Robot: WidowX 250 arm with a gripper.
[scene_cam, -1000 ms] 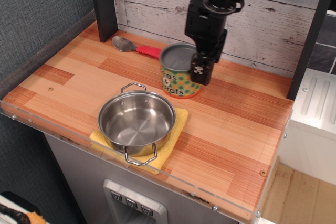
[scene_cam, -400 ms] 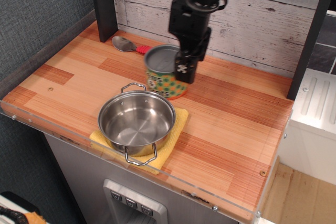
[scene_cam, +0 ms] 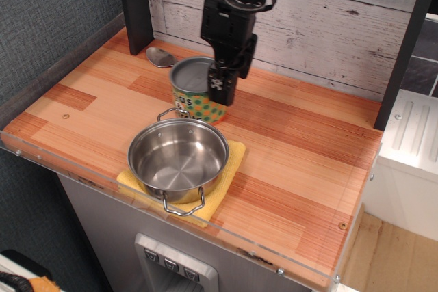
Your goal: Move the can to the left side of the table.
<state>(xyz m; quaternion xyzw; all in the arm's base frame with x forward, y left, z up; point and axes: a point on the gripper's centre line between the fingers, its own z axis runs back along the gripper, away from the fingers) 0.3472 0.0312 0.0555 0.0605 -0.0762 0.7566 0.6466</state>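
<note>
Observation.image: fingers (scene_cam: 222, 87) vertical, pushing can (scene_cam: 195, 91)

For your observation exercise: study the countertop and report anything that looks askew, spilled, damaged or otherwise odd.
Nothing looks spilled or damaged. The can is upright against the gripper, just behind the steel pot. The pot sits on a yellow cloth lying at an angle to the table edge. The can hides most of a spoon behind it.

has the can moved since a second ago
Yes. The can has slid left, from right of the steel pot to behind it, now hiding the spoon's red handle.
</note>
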